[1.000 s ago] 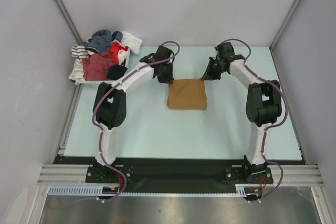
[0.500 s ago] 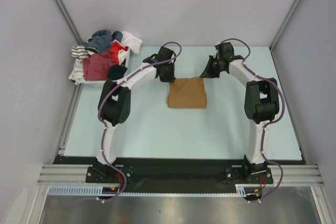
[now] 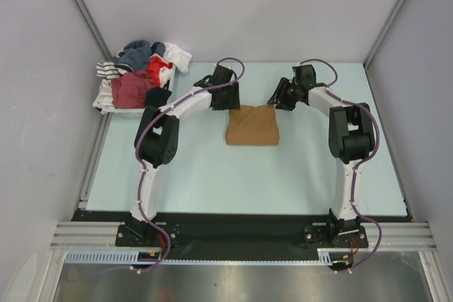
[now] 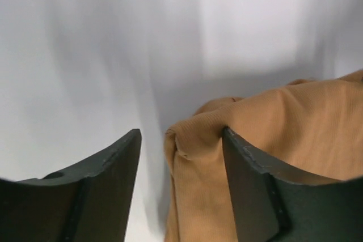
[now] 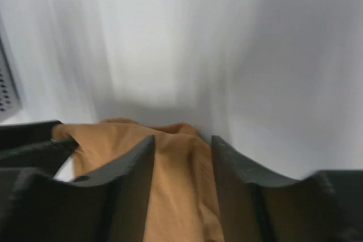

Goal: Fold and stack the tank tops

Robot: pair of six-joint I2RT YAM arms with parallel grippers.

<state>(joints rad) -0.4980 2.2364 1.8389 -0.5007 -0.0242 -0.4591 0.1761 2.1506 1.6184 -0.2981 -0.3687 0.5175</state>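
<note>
We found the tan-brown soft cloth tank top (image 3: 252, 126) lying folded into a near-square on the pale table (image 3: 198, 167), midway between its left and right edges and nearer the far edge than the near one. Both arms reached to the cloth's far side: the left pincer (image 3: 228, 98) at its far left corner, the right pincer (image 3: 280, 97) at its far right corner.

In the left wrist view the dark fingers (image 4: 255, 185) stood well spread. The bunched corner of the cloth lay loose between them, one finger resting against it and nothing clamped. In the right wrist view the fingers (image 5: 127, 185) were parted too, more narrowly, with a strip of tan cloth running through the gap. We saw no pinch there either, though that view was blurred.

We judged the fold of this top complete and the step in hand to be the letting go. The next move called for both pincers to lift straight up and clear, so that no finger dragged a corner and opened the fold. After that one arm, most likely the left, had to reach the heap of mixed clothes (image 3: 141, 79) at the table's far left corner. A dark maroon red cloth top (image 3: 131, 90) lay on the heap's near side, touching its neighbours, and it needed drawing free and spreading on bare table before folding and stacking on the tan one.
</note>
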